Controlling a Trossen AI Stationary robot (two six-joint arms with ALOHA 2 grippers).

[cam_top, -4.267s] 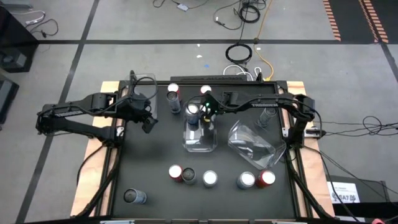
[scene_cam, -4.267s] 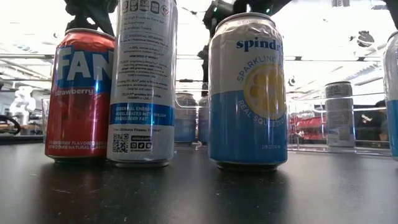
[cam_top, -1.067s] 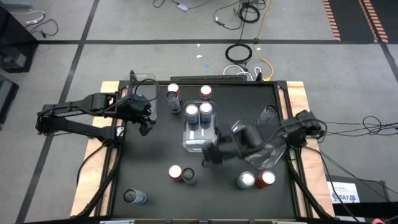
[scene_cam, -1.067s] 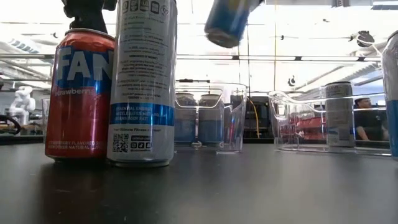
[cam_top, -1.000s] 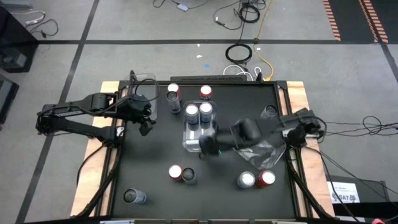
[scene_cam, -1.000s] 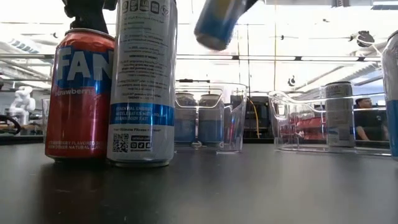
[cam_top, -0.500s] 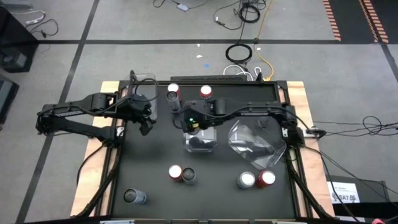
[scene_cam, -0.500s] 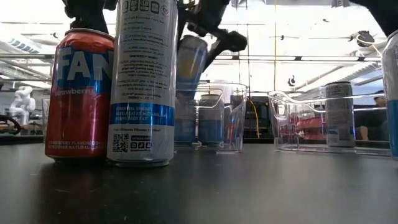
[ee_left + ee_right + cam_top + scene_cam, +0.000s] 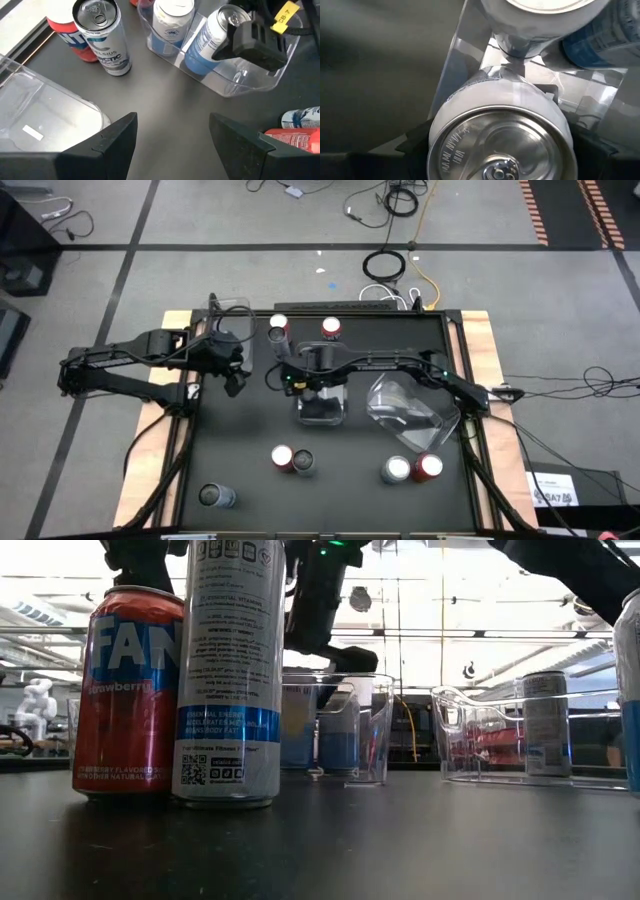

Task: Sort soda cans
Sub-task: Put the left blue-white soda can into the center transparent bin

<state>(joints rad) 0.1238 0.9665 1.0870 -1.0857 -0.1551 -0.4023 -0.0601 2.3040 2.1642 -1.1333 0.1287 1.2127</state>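
Observation:
My right gripper reaches across the table and is shut on a blue-and-white soda can, which stands tilted inside the clear middle bin. Two more blue-and-white cans stand in that bin. My left gripper hangs open and empty over the table's left part. A tall white can and a red can stand just outside the bin. Several other cans stand along the near edge. My right gripper pinches the can's side wall just under its top rim, one finger on each side. It comes from above, slanting down. The can leans, top toward the gripper, with its lower part inside the bin; whether it rests on the floor I cannot tell.
A second clear bin lies right of the middle one and a third at the far left. A white and a red can stand near right, one grey can near left, and a red-topped can stands at the far edge.
My right gripper has carried the blue-and-white can from above the table's middle toward the far edge and a little left, then down. The can, high in the air before, now sits tilted inside the middle bin.

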